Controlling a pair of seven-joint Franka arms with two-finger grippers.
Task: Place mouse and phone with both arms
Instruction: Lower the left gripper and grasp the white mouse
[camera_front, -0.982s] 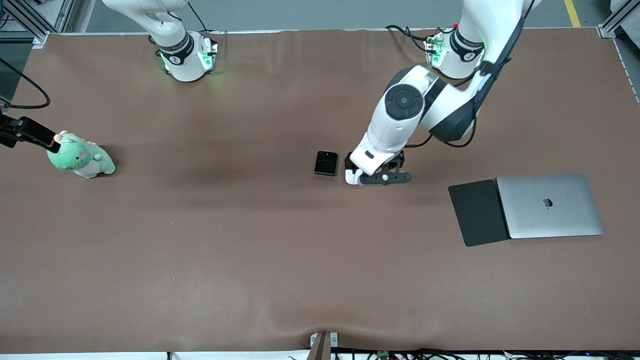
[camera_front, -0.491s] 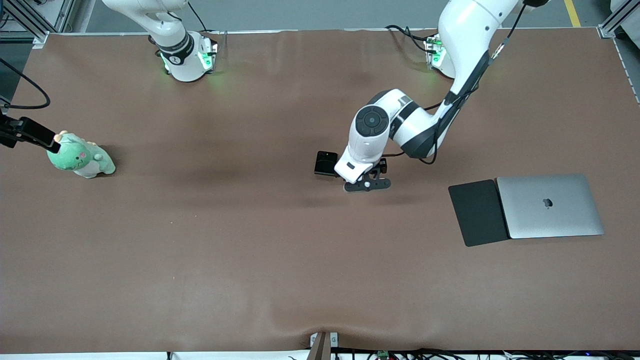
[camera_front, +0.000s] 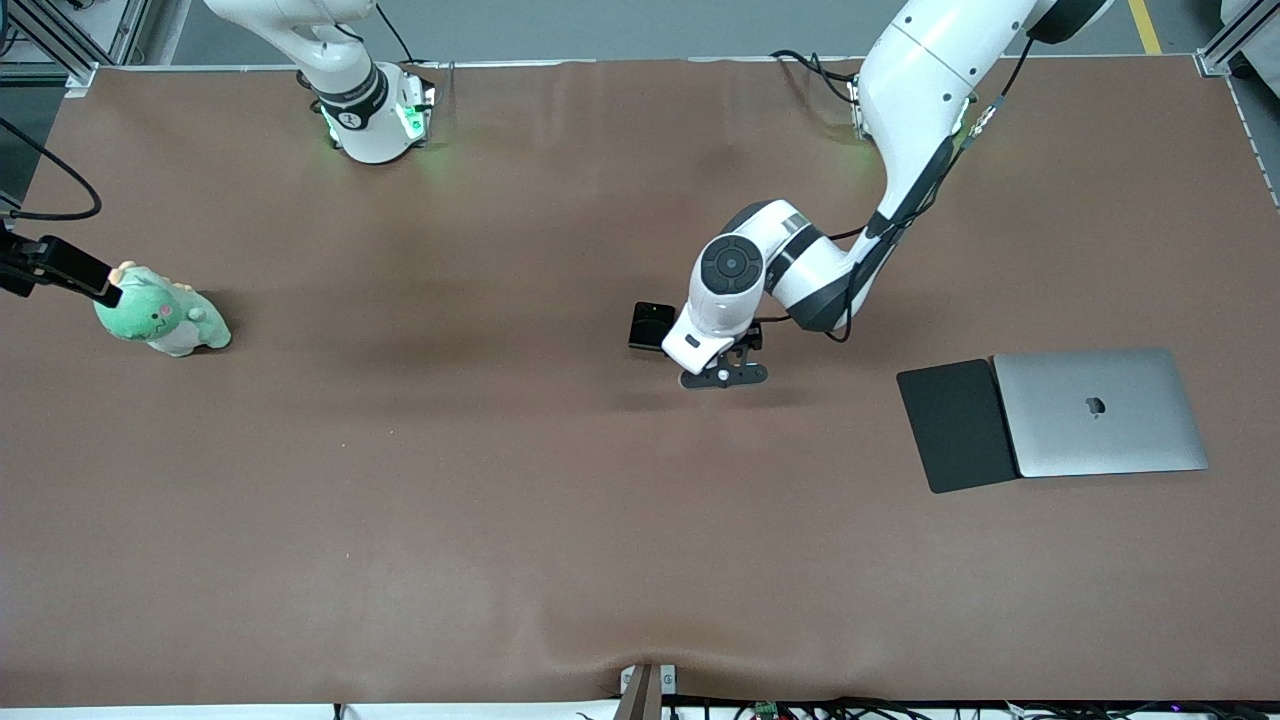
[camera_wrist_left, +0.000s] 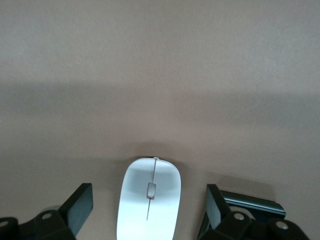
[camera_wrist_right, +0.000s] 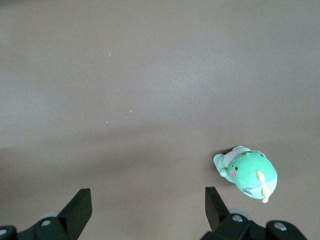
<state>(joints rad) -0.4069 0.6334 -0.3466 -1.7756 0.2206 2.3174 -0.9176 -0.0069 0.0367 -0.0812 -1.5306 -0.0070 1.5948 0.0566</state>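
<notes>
The left arm is reached from its base toward the middle of the brown tabletop (camera_front: 500, 480), and the left tool (camera_wrist_left: 147, 212) is held low over the mouse (camera_wrist_left: 149, 202). In the left wrist view the white mouse is seen lying flat on the tabletop between the two black fingers (camera_wrist_left: 80, 205), which are spread wide on either side of it with bare surface showing between each finger and the mouse; nothing is gripped. In the front view the mouse itself is hidden under the left tool (camera_front: 722, 372) and wrist.

The phone (camera_front: 651, 325) is seen flat on the tabletop just beside that wrist, toward the right arm's end; whether the two are touching cannot be told.

The right tool (camera_wrist_right: 145, 212) is shown at the edge of the front view; the right arm's base and lower links are also seen there. In the right wrist view its fingers are spread open and empty above bare tabletop, with a green plush toy (camera_wrist_right: 247, 172) lying near them. That toy (camera_front: 160, 315) is placed at the right arm's end of the tabletop. The right arm is held waiting.

A closed silver laptop (camera_front: 1100, 412) is set toward the left arm's end, with a flat black mouse pad (camera_front: 950, 425) touching its edge.
</notes>
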